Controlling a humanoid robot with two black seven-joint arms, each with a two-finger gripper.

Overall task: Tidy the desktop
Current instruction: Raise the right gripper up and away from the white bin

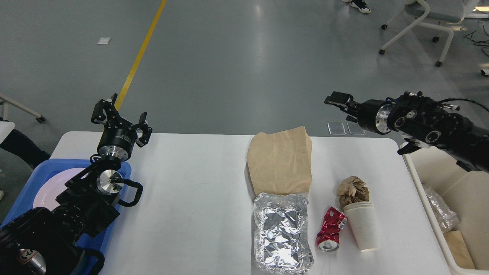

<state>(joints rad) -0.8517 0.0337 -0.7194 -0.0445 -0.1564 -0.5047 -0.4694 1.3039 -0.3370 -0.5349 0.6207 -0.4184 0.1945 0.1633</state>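
The white table (183,198) fills the lower middle of the frame, its far edge running across just below mid-height. Right of centre on it lies a flattened brown paper bag (280,162), and touching the bag's near edge sits a crinkled foil tray (282,233). Just to the right of the tray lies a crushed red can (331,230), and beside that a white paper cup (363,226) on its side, with a crumpled brown paper wad (353,191) at its far end. At the lower left a blue tray (30,187) holds a white plate (51,187), partly hidden by the left arm. The left end effector (121,117) stands above the table's upper-left corner, its fingers spread apart and empty. The right end effector (338,99) reaches in from the upper right over the floor; it is seen nearly side-on and dark, so whether it is open or closed cannot be told. A cream bin (420,183) stands at the right edge of the frame.
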